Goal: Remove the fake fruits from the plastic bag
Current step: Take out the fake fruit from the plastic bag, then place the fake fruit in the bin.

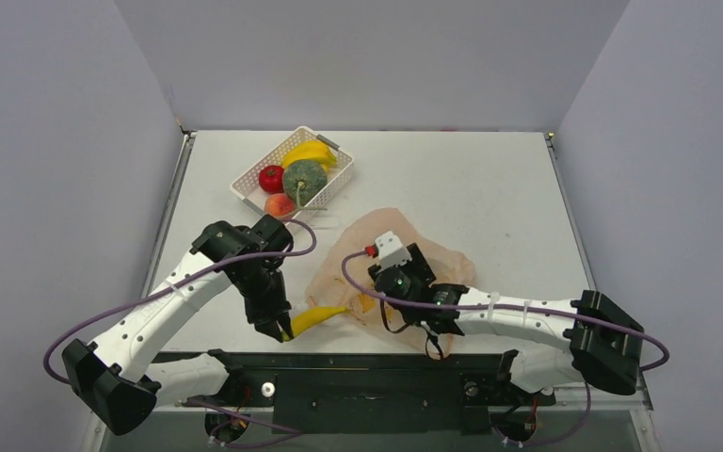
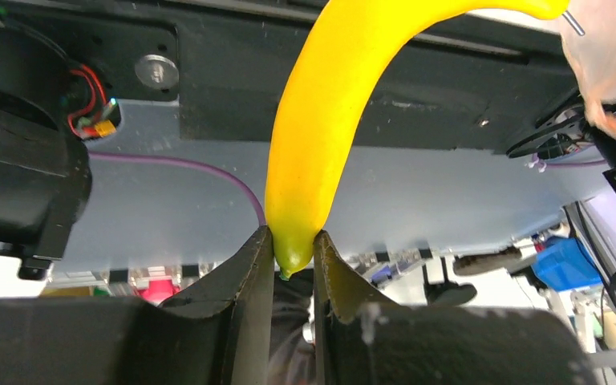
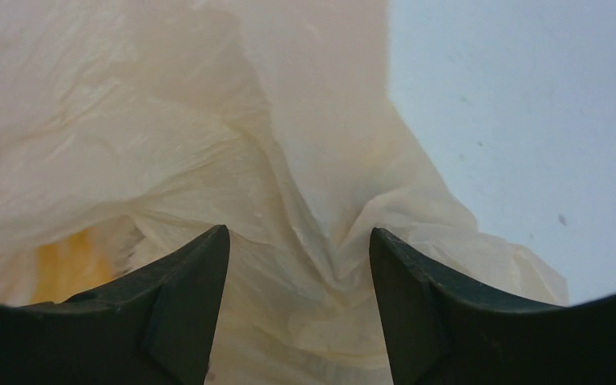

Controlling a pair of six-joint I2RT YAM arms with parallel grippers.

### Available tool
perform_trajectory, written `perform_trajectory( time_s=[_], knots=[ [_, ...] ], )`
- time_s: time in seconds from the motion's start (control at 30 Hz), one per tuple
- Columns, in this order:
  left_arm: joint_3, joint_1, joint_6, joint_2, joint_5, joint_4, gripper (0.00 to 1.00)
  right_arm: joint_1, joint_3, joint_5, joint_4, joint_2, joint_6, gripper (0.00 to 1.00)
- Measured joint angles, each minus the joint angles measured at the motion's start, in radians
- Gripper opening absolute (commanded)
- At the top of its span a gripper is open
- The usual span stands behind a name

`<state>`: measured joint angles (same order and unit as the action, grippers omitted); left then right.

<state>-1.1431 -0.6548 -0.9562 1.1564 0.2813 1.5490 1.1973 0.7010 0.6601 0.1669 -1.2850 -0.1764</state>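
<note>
My left gripper (image 1: 284,331) is shut on the tip of a yellow banana (image 1: 316,318), which reaches toward the mouth of the pale-orange plastic bag (image 1: 377,235). In the left wrist view my left gripper (image 2: 293,255) pinches the banana (image 2: 321,128) at its greenish end. My right gripper (image 1: 391,299) is over the bag's near part. In the right wrist view my right gripper (image 3: 298,241) is open with crinkled bag film (image 3: 208,136) between its fingers. A red apple-like ball (image 1: 271,178), green melon (image 1: 304,181) and yellow fruit (image 1: 312,152) lie in the white basket (image 1: 339,174).
An orange-pink peach (image 1: 280,204) lies at the basket's near end. The basket stands at the back left of the table. The black frame of the arm bases (image 1: 367,363) runs along the table's near edge. Grey walls close in both sides.
</note>
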Motion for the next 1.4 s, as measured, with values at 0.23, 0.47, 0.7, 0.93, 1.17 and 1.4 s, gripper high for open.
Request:
perform_trajectory(
  time_s=[0.23,0.47,0.7,0.93,1.17,1.4],
  knots=[
    [-0.079,0.002,0.029,-0.087,-0.171,-0.120,0.00,-0.247,-0.004,-0.006,-0.017,0.060,-0.140,0.57],
    [-0.102,0.050,0.056,-0.080,-0.459,-0.409,0.00,-0.247,-0.020,-0.120,-0.020,0.222,-0.240,0.56],
    [-0.103,0.199,0.183,0.063,-0.694,-0.801,0.00,-0.247,-0.031,-0.188,0.023,0.266,-0.308,0.55],
    [-0.119,0.319,0.345,0.338,-0.845,-1.147,0.00,-0.247,-0.031,-0.208,0.063,0.308,-0.323,0.55],
    [-0.214,0.462,0.399,0.620,-0.743,-1.281,0.00,-0.247,-0.031,-0.201,0.103,0.360,-0.320,0.54],
    [-0.348,0.478,0.475,0.788,-0.579,-1.289,0.00,-0.248,-0.031,-0.184,0.133,0.404,-0.314,0.54]
  ],
)
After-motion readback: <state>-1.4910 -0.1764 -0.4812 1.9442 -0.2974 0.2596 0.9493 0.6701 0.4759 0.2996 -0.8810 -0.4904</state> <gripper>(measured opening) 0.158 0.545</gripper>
